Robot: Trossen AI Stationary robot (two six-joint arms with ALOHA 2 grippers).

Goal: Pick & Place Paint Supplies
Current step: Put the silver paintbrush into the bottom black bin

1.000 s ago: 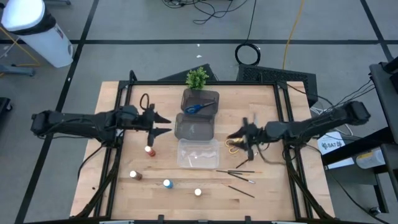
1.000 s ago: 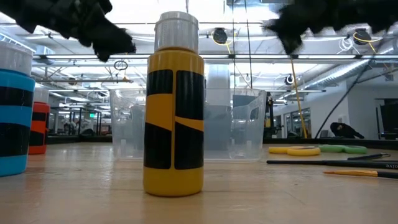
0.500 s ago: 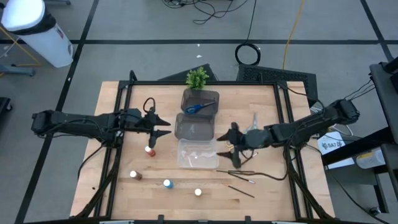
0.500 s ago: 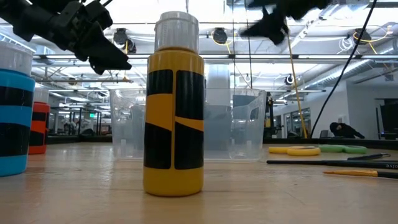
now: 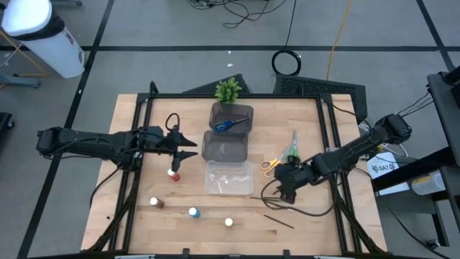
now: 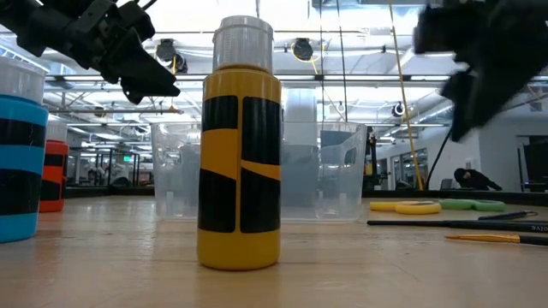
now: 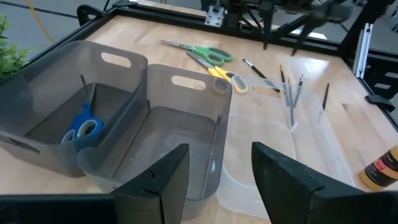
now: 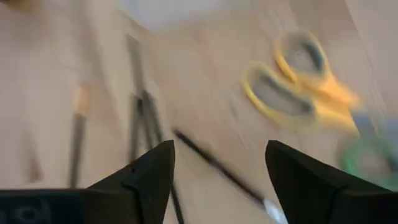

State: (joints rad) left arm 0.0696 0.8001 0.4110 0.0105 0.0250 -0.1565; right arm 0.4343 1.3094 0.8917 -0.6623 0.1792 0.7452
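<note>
The right arm's dark two-finger gripper (image 5: 285,188) has swung back from beside the clear plastic bin (image 5: 228,177) toward the near right of the table — it now sits low over the thin dark paintbrushes (image 5: 277,198), empty fingers spread, leaving the yellow-handled scissors (image 5: 269,165) and green-handled scissors (image 5: 292,148) uncovered behind it.

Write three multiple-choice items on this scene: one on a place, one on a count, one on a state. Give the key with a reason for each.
1. Where are the blue scissors?
A. in the dark bin nearest the plant
B. in the clear bin
C. on the bare table

2. How many paint bottles stand on the table?
A. two
B. four
C. six

3. How are the right gripper's fingers?
A. shut on a brush
B. shut on scissors
C. open, holding nothing

Key: 1 A, blue handles lie inside the dark bin by the plant. 2 B, four caps show in the high view. 3 C, its wrist view shows spread, empty fingers above the paintbrushes.
</note>
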